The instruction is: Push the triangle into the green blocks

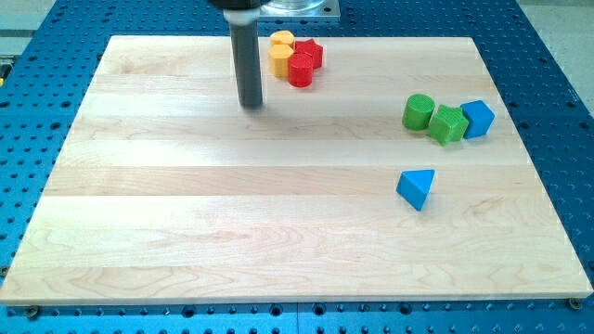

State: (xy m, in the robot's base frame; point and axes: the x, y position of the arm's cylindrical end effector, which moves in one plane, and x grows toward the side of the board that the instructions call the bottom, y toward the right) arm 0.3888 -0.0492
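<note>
A blue triangle (416, 188) lies on the wooden board (186, 232) at the view's right, below the green blocks. A green cylinder (418, 111) and a green star-like block (447, 124) sit side by side at the upper right, with a blue cube (477, 119) touching the green star block on its right. My tip (251, 105) is at the end of the dark rod near the view's top centre, far to the upper left of the triangle and touching no block.
Two yellow blocks (281, 53) and two red blocks (304, 63) are clustered at the board's top edge, just right of the rod. A blue perforated table (557, 111) surrounds the board.
</note>
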